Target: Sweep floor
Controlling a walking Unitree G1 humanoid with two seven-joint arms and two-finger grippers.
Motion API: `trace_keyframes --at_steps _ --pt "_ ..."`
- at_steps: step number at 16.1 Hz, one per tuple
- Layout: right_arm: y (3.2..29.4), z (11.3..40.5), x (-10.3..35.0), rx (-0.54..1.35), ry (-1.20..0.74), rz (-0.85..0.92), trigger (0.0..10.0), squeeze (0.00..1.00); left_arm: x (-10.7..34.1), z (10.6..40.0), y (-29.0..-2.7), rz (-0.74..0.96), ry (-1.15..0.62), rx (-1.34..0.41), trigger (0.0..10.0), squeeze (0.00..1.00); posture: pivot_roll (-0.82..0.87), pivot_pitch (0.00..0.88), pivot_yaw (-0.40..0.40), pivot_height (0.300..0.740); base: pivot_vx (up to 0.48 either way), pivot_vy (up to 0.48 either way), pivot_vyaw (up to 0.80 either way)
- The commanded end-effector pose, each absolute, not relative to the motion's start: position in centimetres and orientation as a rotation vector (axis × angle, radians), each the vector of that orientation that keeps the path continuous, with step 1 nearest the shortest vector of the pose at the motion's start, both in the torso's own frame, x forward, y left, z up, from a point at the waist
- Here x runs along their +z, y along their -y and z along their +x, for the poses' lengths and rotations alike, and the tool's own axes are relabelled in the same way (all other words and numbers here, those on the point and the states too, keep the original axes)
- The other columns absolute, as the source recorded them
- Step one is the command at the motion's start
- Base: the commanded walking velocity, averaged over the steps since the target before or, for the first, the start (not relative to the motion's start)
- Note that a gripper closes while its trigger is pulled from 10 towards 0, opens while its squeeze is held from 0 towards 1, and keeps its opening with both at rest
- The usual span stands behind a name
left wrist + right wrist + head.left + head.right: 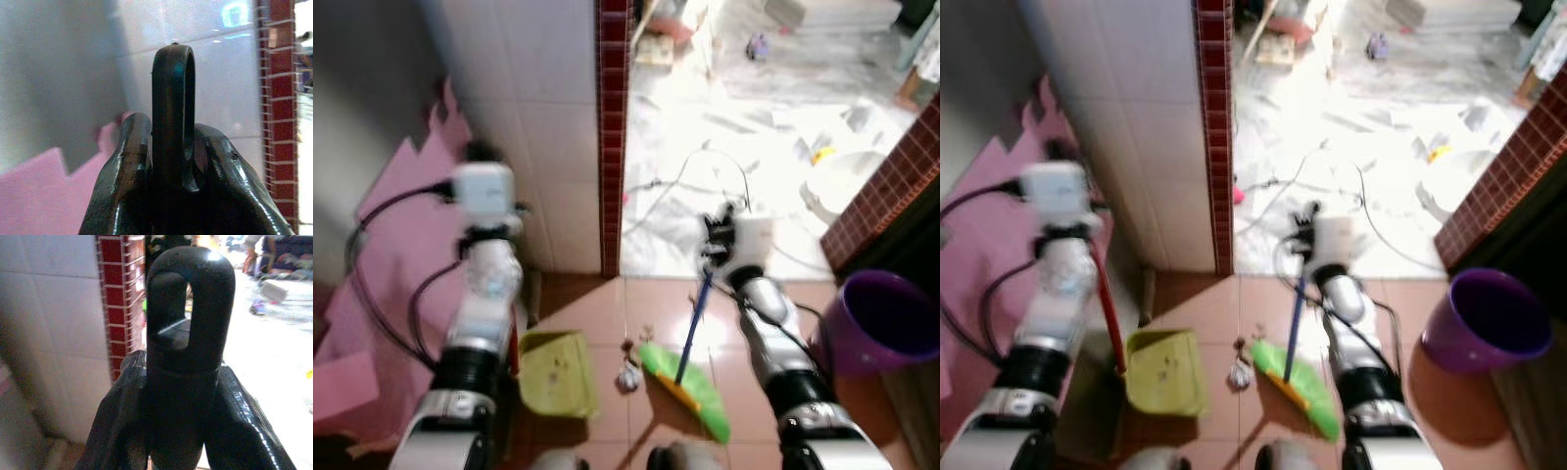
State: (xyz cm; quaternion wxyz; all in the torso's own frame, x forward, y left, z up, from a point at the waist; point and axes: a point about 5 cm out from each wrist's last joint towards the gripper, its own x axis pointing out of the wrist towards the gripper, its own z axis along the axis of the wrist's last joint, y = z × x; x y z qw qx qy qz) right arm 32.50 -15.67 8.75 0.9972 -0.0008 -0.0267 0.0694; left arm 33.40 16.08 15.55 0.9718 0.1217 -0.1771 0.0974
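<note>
Right gripper (168,431) jaws clamped on the broom (687,377) handle; green head rests on the floor (607,313) tiles just beside the debris (627,376). Left gripper (171,196) jaws clamped on the dustpan (555,372) handle, pan on the floor nearby. Step in hand — sweeping debris toward the pan; next calls for a short stroke leftward.

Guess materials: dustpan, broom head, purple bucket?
Yellow-green dustpan: probably moulded plastic, matte and scuffed, with dirt specks inside. Green broom head: looks like plastic, even bright colour, orange bristle edge; blur hides detail. Round purple bucket: likely plastic, smooth uniform colour with a slight sheen on its rim.
</note>
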Motion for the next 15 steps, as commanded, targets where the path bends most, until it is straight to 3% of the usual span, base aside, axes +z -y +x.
trace_keyframes --at_steps 1,8,15 --pt "15.4 32.5 8.9 0.141 0.061 0.002 10.0 0.00 16.4 33.5 -17.2 0.301 0.408 0.211 10.0 0.00 -0.05 0.000 0.011 0.740 0.000 0.000 0.00" --pt "15.4 32.6 9.0 0.141 0.057 -0.005 10.0 0.00 13.5 33.0 -16.3 0.373 0.367 0.153 10.0 0.00 -0.06 0.000 0.009 0.740 0.000 0.000 0.00" --pt "15.7 33.0 8.9 0.110 0.020 0.110 10.0 0.00 8.8 32.8 -12.8 0.316 0.166 0.021 10.0 0.00 -0.08 0.000 0.013 0.740 0.000 0.000 0.00"
